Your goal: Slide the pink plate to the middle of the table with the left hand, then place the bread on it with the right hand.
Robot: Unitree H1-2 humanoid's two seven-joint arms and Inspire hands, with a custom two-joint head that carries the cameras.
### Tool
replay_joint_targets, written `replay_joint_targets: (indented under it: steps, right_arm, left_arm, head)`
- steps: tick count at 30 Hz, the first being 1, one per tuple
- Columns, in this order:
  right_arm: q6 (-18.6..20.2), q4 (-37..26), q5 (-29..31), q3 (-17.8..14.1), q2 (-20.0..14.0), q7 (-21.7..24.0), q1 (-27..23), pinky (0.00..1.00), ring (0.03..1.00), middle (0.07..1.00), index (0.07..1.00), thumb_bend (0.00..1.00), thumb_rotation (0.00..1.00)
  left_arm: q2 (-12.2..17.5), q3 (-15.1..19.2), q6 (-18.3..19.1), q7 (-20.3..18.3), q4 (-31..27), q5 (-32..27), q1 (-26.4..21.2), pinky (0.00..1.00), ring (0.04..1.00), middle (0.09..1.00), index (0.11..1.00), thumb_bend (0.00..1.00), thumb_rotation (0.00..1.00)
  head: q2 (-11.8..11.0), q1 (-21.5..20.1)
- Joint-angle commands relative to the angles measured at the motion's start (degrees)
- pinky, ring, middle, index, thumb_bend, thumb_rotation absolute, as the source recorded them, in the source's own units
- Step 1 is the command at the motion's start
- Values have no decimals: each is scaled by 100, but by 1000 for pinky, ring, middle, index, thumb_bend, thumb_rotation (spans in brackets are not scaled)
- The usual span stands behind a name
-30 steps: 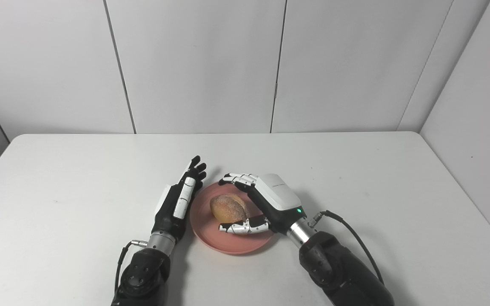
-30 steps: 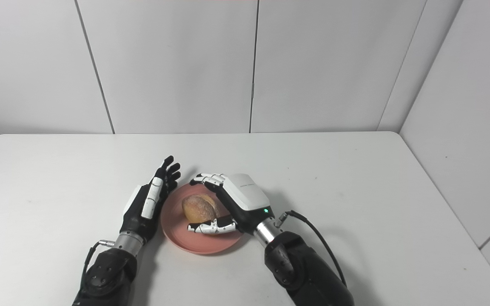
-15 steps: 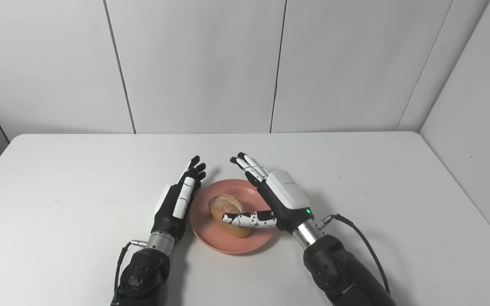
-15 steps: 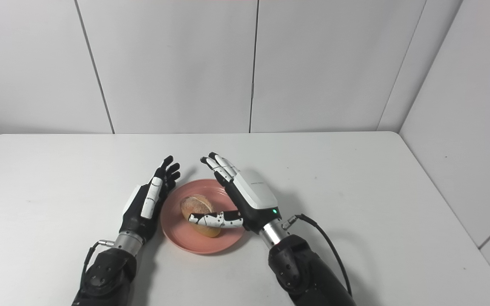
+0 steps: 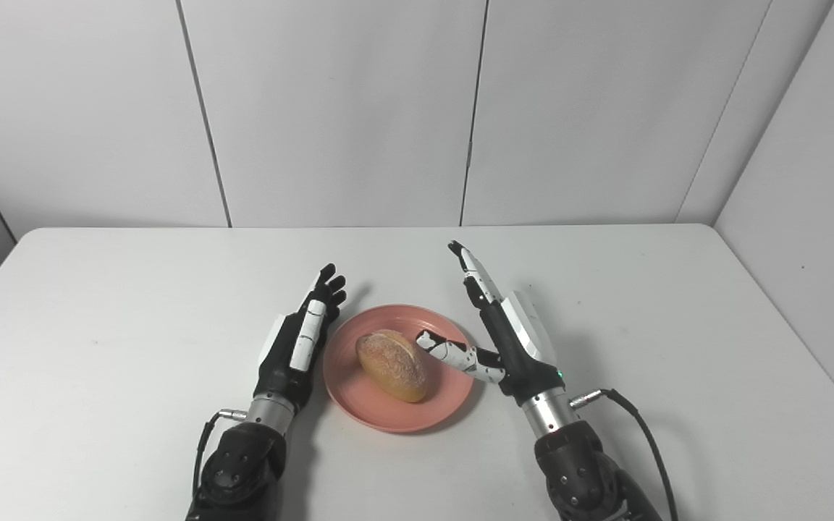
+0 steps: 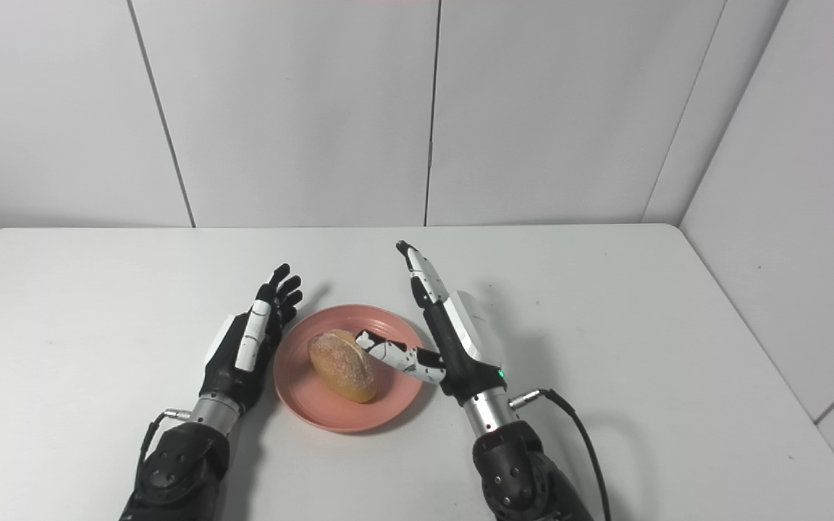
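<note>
Matt pink plate [image 5: 453, 405] — rough, floury-crusted bread [image 5: 392, 364].

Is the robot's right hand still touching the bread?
Cannot tell. In both views the right hand is open, but its thumb tip ends right at the bread on the plate.

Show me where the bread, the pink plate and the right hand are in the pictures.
bread [image 5: 392, 364]: left eye view, middle of its crust.
pink plate [image 5: 388, 417]: left eye view, bare near rim.
right hand [image 6: 460, 334]: right eye view, white back of the hand.
</note>
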Motion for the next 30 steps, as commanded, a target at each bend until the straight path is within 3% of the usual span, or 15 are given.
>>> replay_joint_targets:
  steps: [1, 7, 22, 30]
  right_arm:
    - [102, -224, 253, -118, 59, 78, -98, 937, 1000, 1000, 1000, 507, 911]
    - [325, -261, 471, -247, 114, 173, 26, 949, 1000, 1000, 1000, 482, 969]
    - [814, -311, 1171, -501, 416, 362, 149, 1000, 1000, 1000, 1000, 546, 1000]
    - [971, -195, 1920, -683, 599, 591, 151, 1000, 1000, 1000, 1000, 639, 1000]
  left_arm:
    - [34, 25, -84, -55, -163, -88, 23, 993, 977, 975, 974, 768, 1000]
    - [72, 15, -47, -40, -339, -33, 124, 1000, 986, 978, 974, 761, 1000]
    - [49, 97, 22, -7, -667, -140, 335, 998, 990, 988, 990, 765, 1000]
    - [46, 50, 15, 36, -708, -89, 409, 1000, 1000, 1000, 1000, 763, 1000]
  head:
    - [10, 14]
    - [34, 9]
    - [88, -1]
    - [94, -13]
